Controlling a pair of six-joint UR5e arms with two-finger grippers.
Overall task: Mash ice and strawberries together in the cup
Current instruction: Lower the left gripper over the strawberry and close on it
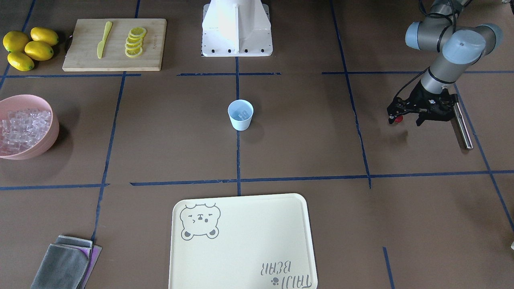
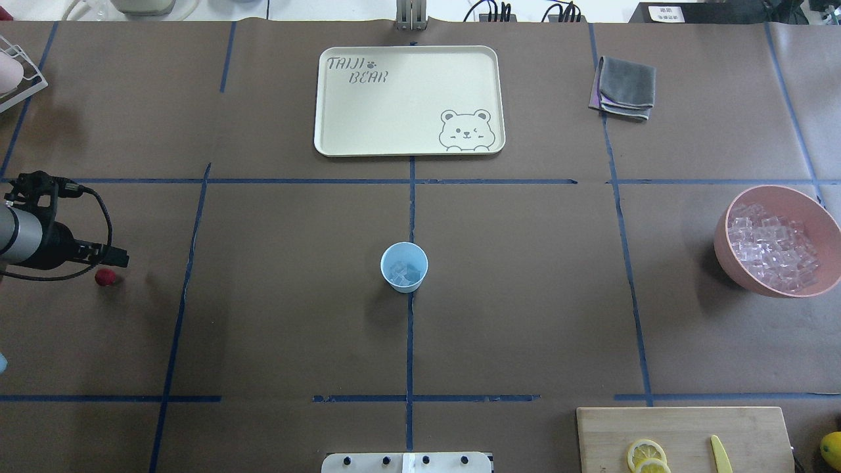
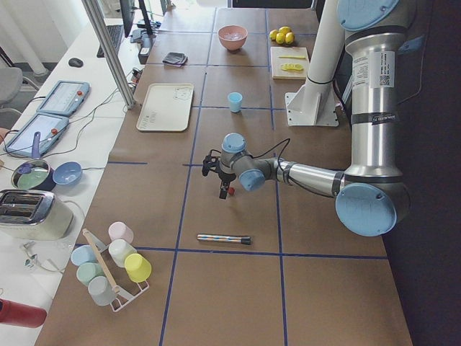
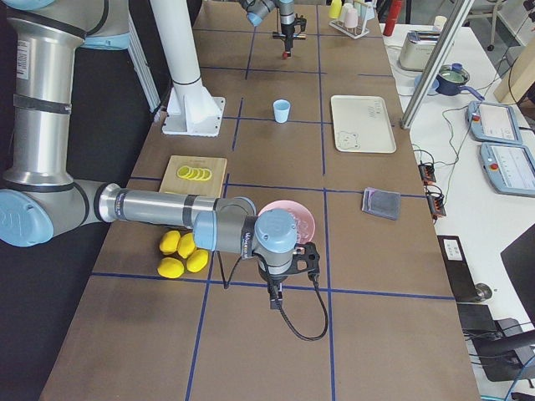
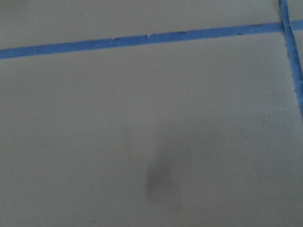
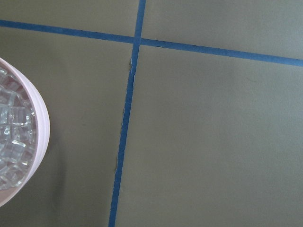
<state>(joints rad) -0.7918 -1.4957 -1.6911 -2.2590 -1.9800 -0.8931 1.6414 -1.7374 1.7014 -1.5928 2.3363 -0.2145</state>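
The pale blue cup (image 1: 240, 119) stands at the table's middle with a few clear ice cubes (image 1: 242, 112) inside; it also shows in the overhead view (image 2: 404, 276). My left gripper (image 1: 396, 118) is open above the table beside the small dark red strawberry (image 1: 398, 119), far to the cup's side; the overhead view shows the strawberry (image 2: 105, 276) too. My right gripper (image 4: 277, 294) shows only in the exterior right view, beside the pink bowl (image 4: 288, 210); it is open.
The pink bowl (image 2: 736, 272) holds many ice cubes. A metal rod (image 1: 461, 129) lies near the left arm. A cream tray (image 1: 241, 208), a cutting board (image 1: 154, 60) with lemon slices and a yellow knife, lemons (image 1: 30, 48) and a grey cloth (image 1: 64, 263) sit around.
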